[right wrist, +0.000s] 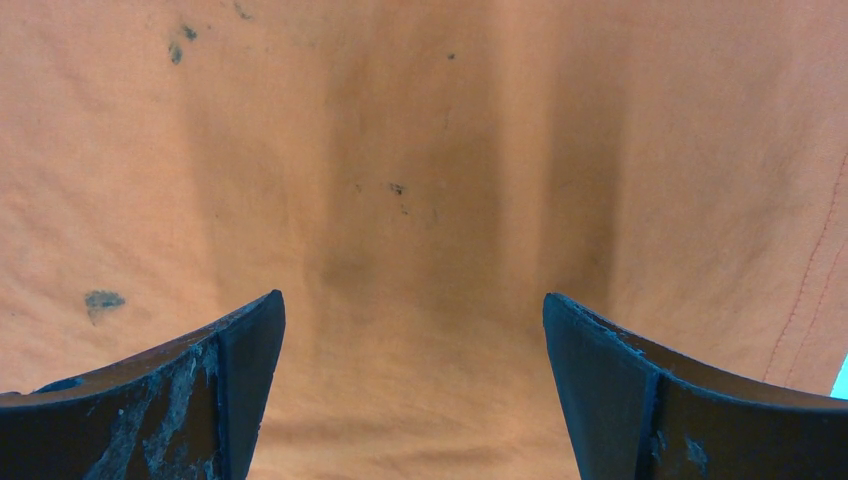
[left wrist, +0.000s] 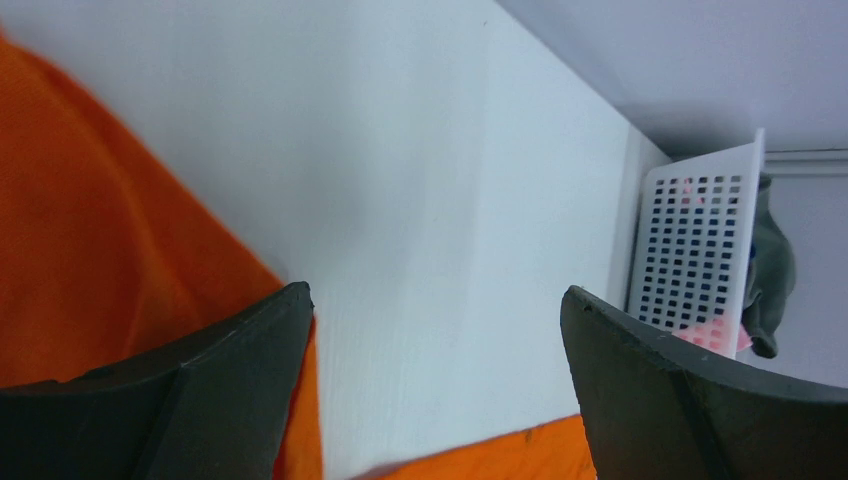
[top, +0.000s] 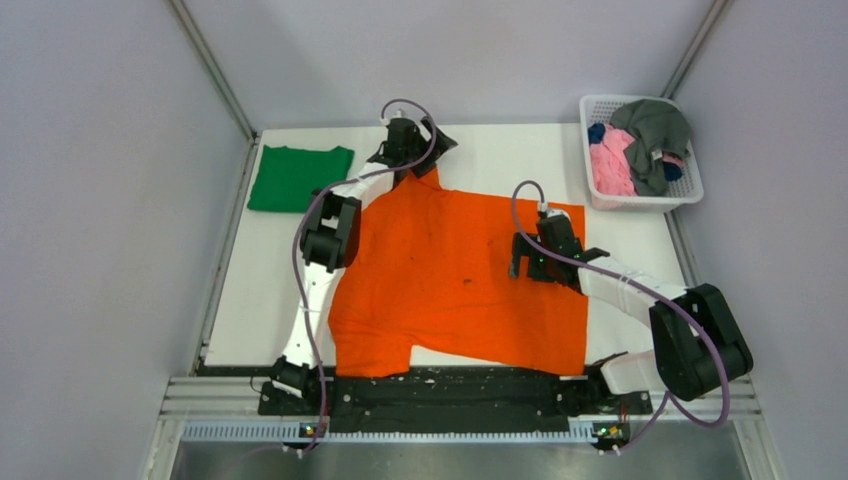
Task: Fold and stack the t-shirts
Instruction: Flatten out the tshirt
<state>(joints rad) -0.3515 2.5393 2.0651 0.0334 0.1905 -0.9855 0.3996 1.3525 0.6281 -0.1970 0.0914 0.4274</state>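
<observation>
Right wrist: shirt (right wrist: 430, 180) under end effector (right wrist: 412, 297).

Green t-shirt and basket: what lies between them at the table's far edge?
Top view: the left gripper at the orange t-shirt's far corner, then bare table up to the basket.

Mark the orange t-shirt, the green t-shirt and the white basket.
orange t-shirt (top: 460, 270), top external view, middle of its body.
green t-shirt (top: 298, 177), top external view, centre of the cloth.
white basket (top: 645, 203), top external view, its near wall.
</observation>
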